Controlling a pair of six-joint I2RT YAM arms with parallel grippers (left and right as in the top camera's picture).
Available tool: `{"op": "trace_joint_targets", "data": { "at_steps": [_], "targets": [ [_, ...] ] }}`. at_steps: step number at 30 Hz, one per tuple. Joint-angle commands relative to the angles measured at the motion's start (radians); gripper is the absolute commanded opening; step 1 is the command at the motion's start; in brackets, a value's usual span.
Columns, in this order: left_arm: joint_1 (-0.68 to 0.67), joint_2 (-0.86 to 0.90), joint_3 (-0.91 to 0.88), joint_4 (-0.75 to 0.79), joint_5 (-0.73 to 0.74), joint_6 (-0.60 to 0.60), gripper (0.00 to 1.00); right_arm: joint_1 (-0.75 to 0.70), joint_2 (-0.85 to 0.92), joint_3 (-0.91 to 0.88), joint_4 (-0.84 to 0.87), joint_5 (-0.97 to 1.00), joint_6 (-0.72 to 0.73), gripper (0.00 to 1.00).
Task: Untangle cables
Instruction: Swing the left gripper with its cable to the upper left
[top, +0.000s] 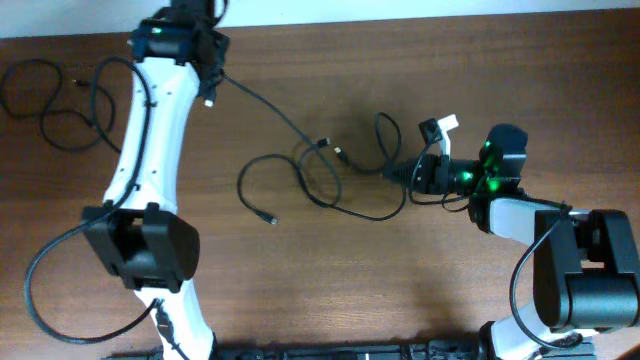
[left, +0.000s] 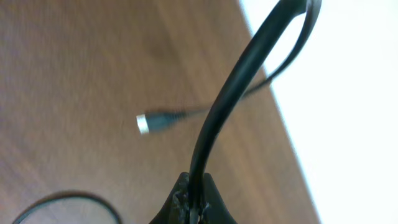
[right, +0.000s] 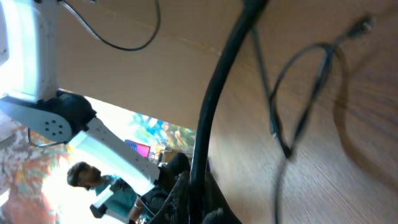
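Brown wood-grain tabletop (top: 480, 60). Two white-and-black arms reach in from the near edge.

Thin black cables (top: 318, 188) lie in two groups. One is a knot of loops at the centre. The other is a separate bundle (top: 55, 100) at the far left, well apart from the knot. The cord count in either group cannot be told, because the strands cross too much.

Left tool (left: 189, 205): at the far side, left of centre, fingers together and clamped on one black cord (top: 268, 105).
- The cord runs from the tool diagonally right and nearward into the central knot.
- In the left wrist view it rises from between the fingers in a curve.
- Behind it is one blurred black plug with a silver tip (left: 151, 122). Whether that plug lies on the wood or hangs cannot be told.

Right tool (right: 194, 202): just beside the right edge of the knot, pointing left, fingers closed on a second black cord (right: 214, 93).
- In the right wrist view this cord runs up and away from the fingers.
- Thinner strands cross the wood to its right.

Plug ends counted in the central group: three.
- A near-left plug (top: 271, 218) sits at the end of an open loop.
- A second plug (top: 322, 142) and a third plug (top: 340, 153) lie close together at the far side of the knot.

Thicker black wires: two. One runs along the left arm and bows out beside it. The other arcs by the right arm's base (top: 520, 285).
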Motion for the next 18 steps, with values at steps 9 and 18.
{"op": "trace_joint_targets", "data": {
  "at_steps": [9,18],
  "targets": [
    [0.238,-0.262,0.012,0.232,0.002,0.173,0.00,-0.011,0.006,-0.093,-0.380,0.480,-0.352,0.04],
    [0.405,-0.301,0.012,0.240,0.009,0.246,0.00,-0.288,-0.132,-0.047,-0.452,0.485,-0.357,0.04]
  ]
}}
